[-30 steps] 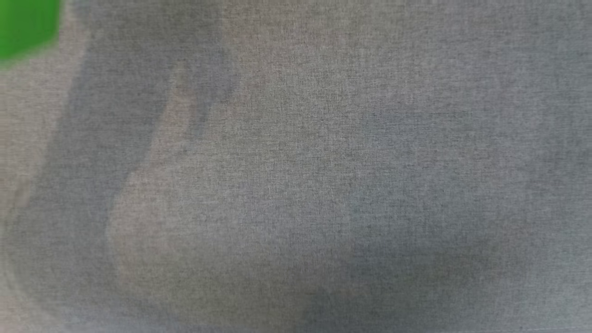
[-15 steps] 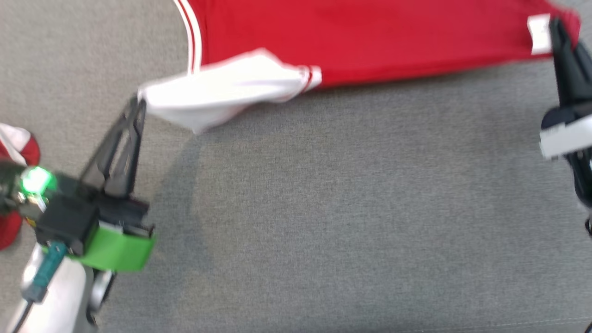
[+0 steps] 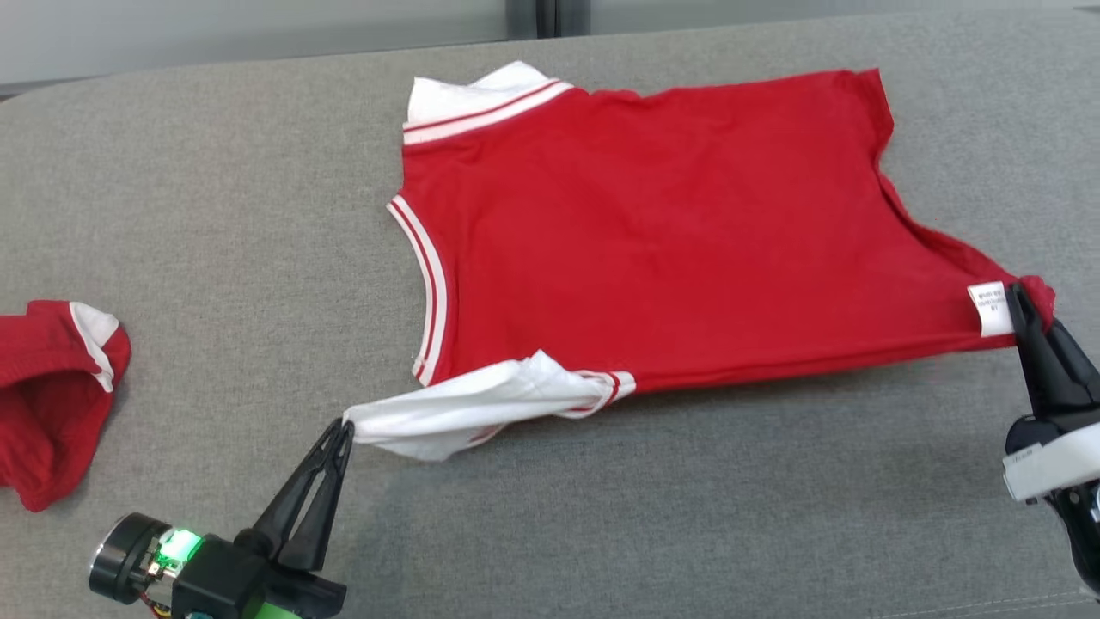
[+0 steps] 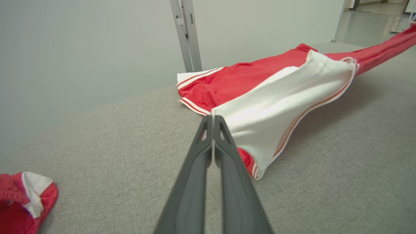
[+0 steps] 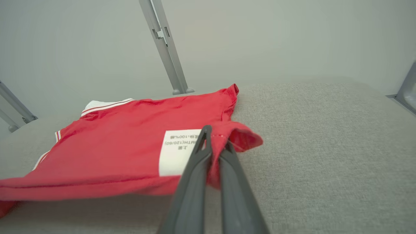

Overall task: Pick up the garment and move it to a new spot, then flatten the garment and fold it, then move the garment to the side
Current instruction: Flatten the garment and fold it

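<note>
1. Over the last second the head camera has swung upward (the camera moved, not the cloth). It went from a blur of grey fabric to a full look at the garment [image 3: 653,232], a red top with white trim. The top lies spread over the middle and far part of the grey worktop [image 3: 215,215].
2. Both grips match those of half a second ago: same corners, same stretch between them. I judge that flattening is in hand, with the near edge pulled taut and seemingly lifted a little. Folding is not yet begun.
3. The left hand [image 3: 344,427] is fully closed, fingers pressed together. It pinches the tip of the white sleeve [image 3: 464,413] at the garment's near left corner.
4. The right hand [image 3: 1018,297] is likewise closed, clamped on the red hem corner just beside the white label [image 3: 990,308].
5. A second red piece [image 3: 51,387] lies crumpled well apart at the left edge, touched by neither hand.
</note>
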